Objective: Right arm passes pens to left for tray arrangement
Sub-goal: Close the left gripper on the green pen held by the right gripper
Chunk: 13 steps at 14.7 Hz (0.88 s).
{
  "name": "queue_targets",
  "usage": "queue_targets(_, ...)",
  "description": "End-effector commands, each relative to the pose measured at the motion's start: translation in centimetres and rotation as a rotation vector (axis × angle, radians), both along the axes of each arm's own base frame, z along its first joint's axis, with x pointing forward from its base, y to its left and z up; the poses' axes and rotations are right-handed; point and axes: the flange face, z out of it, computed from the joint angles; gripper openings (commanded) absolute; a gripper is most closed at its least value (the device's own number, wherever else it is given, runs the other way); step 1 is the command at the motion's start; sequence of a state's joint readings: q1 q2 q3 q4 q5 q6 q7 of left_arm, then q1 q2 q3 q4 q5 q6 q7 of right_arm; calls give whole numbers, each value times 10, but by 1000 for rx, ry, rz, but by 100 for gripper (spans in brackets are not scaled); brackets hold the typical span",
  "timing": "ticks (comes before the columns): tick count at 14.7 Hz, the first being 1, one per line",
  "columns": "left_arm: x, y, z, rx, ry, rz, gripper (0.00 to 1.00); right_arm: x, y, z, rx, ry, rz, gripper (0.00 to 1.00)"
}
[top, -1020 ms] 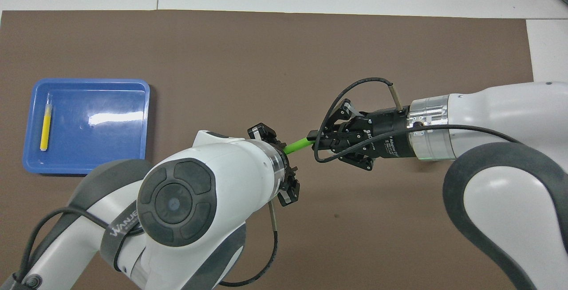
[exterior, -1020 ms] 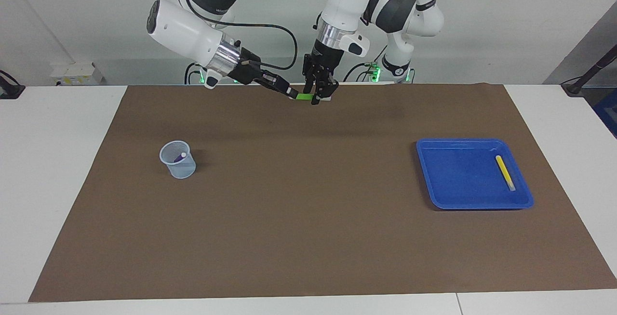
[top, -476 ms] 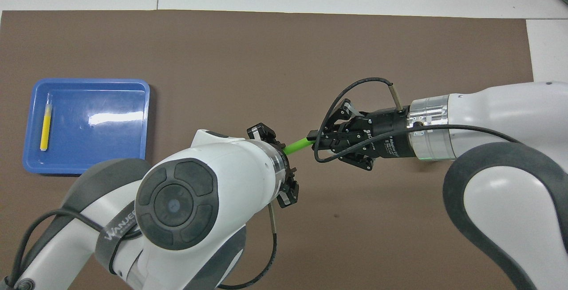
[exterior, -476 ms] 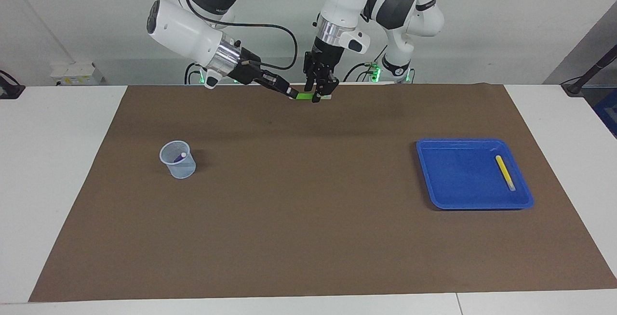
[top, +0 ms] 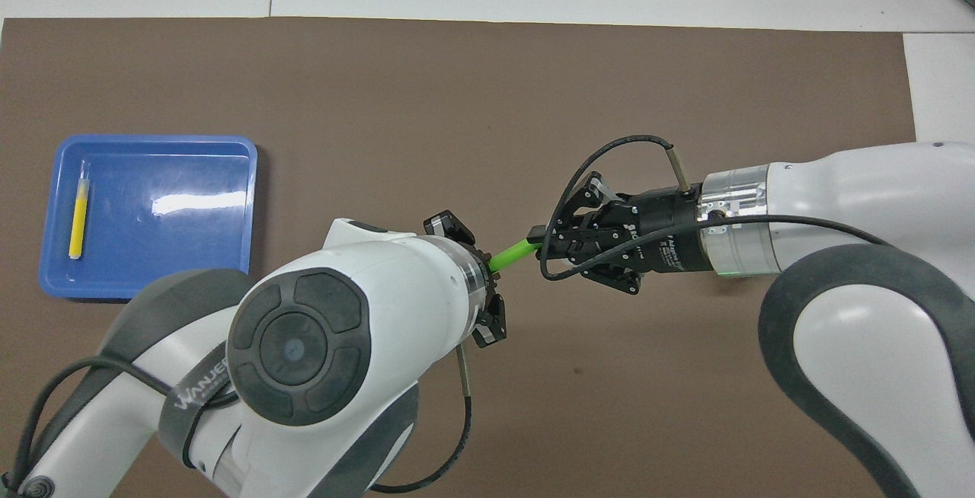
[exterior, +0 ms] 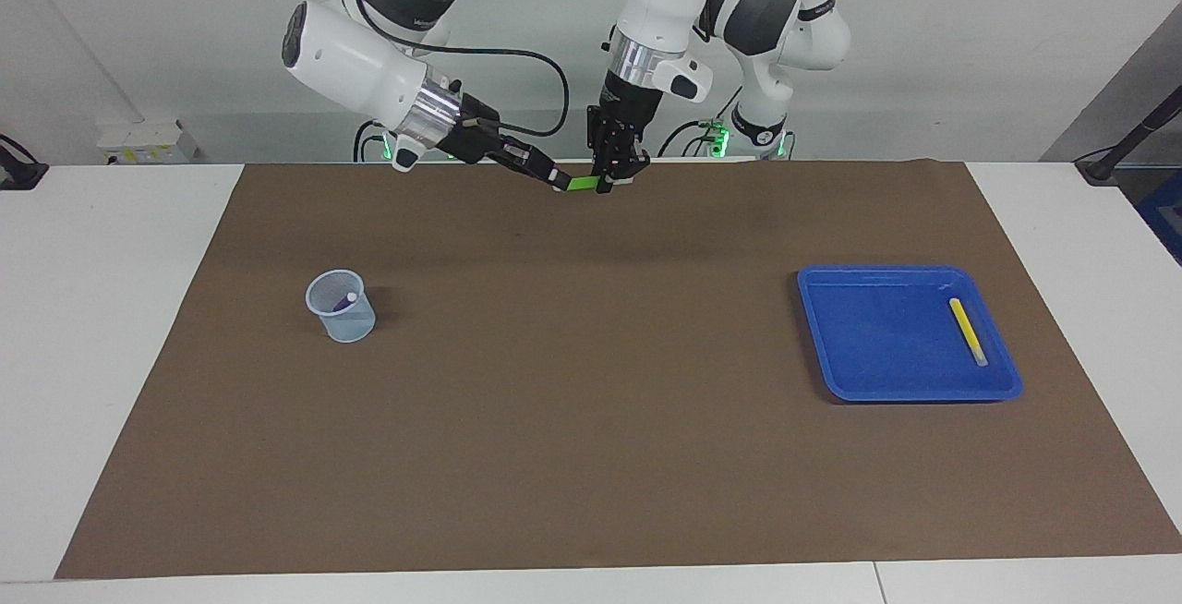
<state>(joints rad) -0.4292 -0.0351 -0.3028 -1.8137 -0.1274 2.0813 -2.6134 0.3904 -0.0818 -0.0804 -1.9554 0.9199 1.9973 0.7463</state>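
White wall and pale table [exterior: 120, 327] fill my screen, with a brown mat [exterior: 591, 456] spread over most of the table. I take that mat as my landmark for everything else.

Both arms are up over the mat's edge nearest the robots, meeting about midway along it. My right arm [exterior: 355, 54] slopes down from its end of the mat; my left arm [exterior: 660, 4] hangs almost straight down.

A blue tray [exterior: 910, 389] sits on the mat toward the left arm's end, within easy reach of the arm that must fill it. A yellow pen [exterior: 968, 330] already lies along one short side of the tray, so I judge one of three pens done and the rest of the tray's floor free for the others.

A small clear cup [exterior: 341, 307] stands on the mat toward the right arm's end, handy for the picking arm, with a purple pen [exterior: 344, 301] poking out of it.

Between the arms, the green pen [top: 512, 251] is held level in the air above the mat. My right claw [exterior: 557, 180] is clenched on one end; my left claw [exterior: 610, 178] has come round the other end, but I cannot tell whether it has gripped. Holding the pen level leaves a free end for the receiver. I judge this the handover itself.
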Motion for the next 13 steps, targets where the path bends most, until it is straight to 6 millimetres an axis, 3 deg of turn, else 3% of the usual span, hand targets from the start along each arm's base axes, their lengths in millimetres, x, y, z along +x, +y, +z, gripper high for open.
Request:
queue_targets(1,-5,-7,-1,16,14,-19,0,-2,-1,5,32,1,-32,0)
queue_targets(7,-7,-8,0,30,0,-29,0,-1,-5,5,32,8,-32,0)
queue_targets(9,-8,-10,0,30,-3,-32,0,0,-10,5,33,14,-29,13)
queue_targets(10,-11,-12,0,36,-10,-43,0,0,-11,5,33,9,-25,30)
queue_targets(11,-10,-12,-1,41,-18,-47,0,0,-12,4,29,9,-16,66)
queue_targets(12,-8,-10,-2,45,-25,-68,0,0,-13,3,28,-7,4,87)
queue_targets(13,-6,-7,-2,51,-30,-87,0,1,-19,3,25,-25,22,100)
